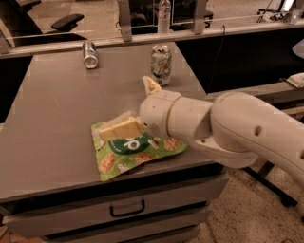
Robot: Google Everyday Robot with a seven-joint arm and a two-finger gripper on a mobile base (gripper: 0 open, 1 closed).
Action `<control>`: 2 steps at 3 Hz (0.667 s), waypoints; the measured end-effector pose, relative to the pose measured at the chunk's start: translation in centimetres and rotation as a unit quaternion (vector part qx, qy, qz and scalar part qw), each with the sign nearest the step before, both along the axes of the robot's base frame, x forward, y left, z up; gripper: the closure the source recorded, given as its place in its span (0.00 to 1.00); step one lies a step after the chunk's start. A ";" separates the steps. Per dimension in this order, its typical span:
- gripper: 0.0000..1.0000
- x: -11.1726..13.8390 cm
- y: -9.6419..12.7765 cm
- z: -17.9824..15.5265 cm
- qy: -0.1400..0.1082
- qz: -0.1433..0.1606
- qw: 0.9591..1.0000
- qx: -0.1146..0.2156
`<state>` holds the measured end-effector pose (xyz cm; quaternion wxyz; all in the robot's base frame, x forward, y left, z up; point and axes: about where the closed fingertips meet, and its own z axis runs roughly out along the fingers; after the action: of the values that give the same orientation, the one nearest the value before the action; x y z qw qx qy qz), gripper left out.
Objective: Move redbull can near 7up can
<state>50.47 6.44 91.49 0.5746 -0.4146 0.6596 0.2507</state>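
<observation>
The redbull can [89, 53], slim and silver-grey, lies tilted at the far left of the grey table [52, 123]. The 7up can [161, 65], wider, white and green, stands upright at the far right of the table, well apart from it. My gripper [133, 107] hovers over the table's front middle, above a green snack bag, with its cream fingers [121, 129] spread wide and nothing between them. The gripper is well in front of both cans.
A green snack bag [135, 154] lies flat near the table's front edge, partly under my arm [228, 128]. A clear bottle [164, 9] stands behind a rail beyond the table. Drawers [126, 209] sit below the tabletop. An office chair is at the back left.
</observation>
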 end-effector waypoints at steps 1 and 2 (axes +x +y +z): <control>0.00 1.7 4.3 -0.5 0.005 -0.026 1.000 -0.011; 0.00 3.6 7.9 -2.3 0.024 -0.056 0.998 -0.003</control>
<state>54.05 14.31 89.21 0.5701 -0.3728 0.6963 0.2262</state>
